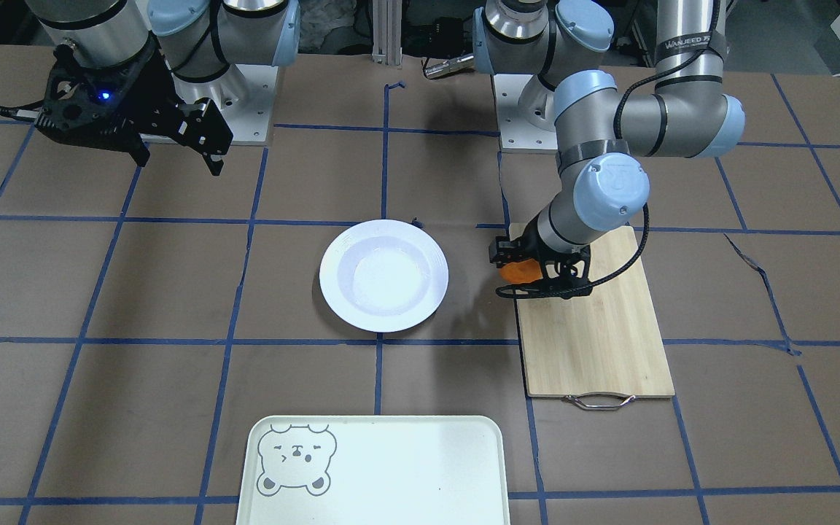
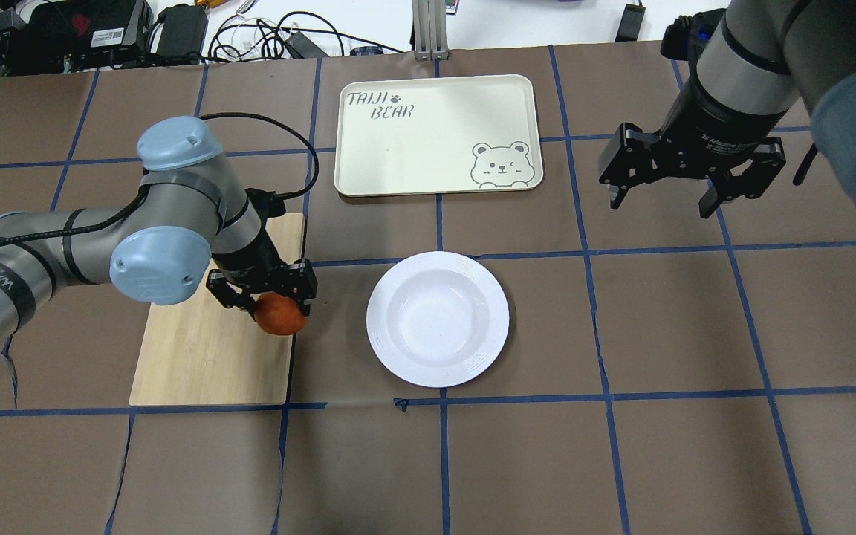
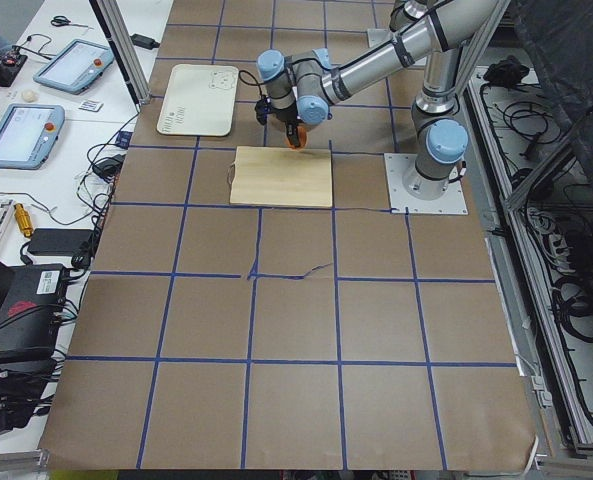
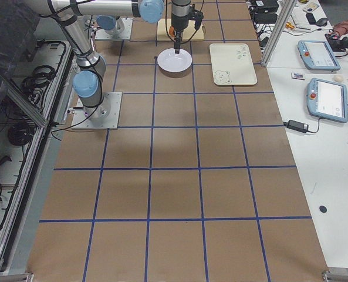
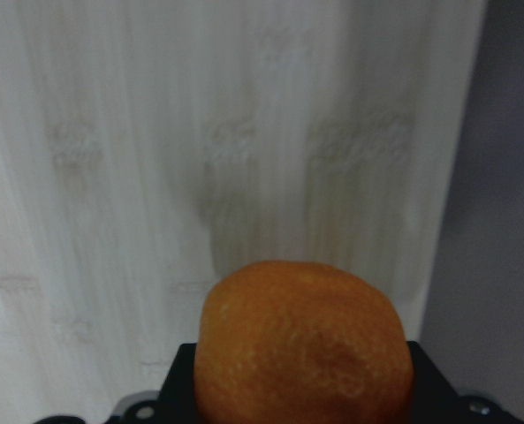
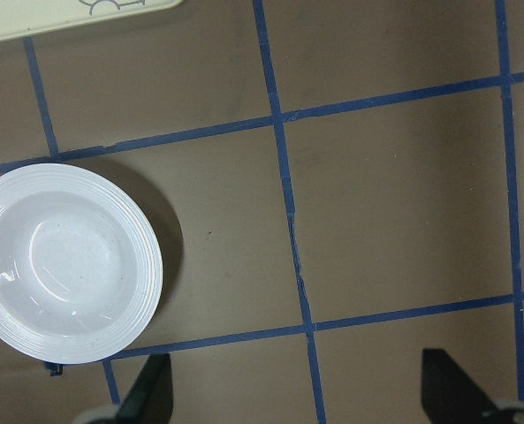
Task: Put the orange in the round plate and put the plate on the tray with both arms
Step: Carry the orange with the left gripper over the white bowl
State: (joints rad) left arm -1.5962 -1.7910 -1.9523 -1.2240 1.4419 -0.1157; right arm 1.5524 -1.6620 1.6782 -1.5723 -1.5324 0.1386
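Observation:
My left gripper [image 2: 268,293] is shut on the orange [image 2: 279,314], which also shows as the orange [image 1: 520,271] and fills the bottom of the left wrist view as the orange [image 5: 304,344]. It sits at the edge of the bamboo board nearest the plate; I cannot tell whether it touches the board. The white round plate [image 2: 438,318] lies empty mid-table, to the right of the orange. The cream tray [image 2: 435,134] with its bear face lies beyond the plate. My right gripper [image 2: 660,204] hangs open and empty above the table, right of the tray; its wrist view shows the plate [image 6: 67,261].
The bamboo cutting board [image 2: 205,349] with a metal handle [image 1: 599,399] lies under my left arm. Brown paper with blue tape lines covers the table. Cables and electronics line the far edge [image 2: 175,33]. Tablets sit on a side bench [image 4: 323,97].

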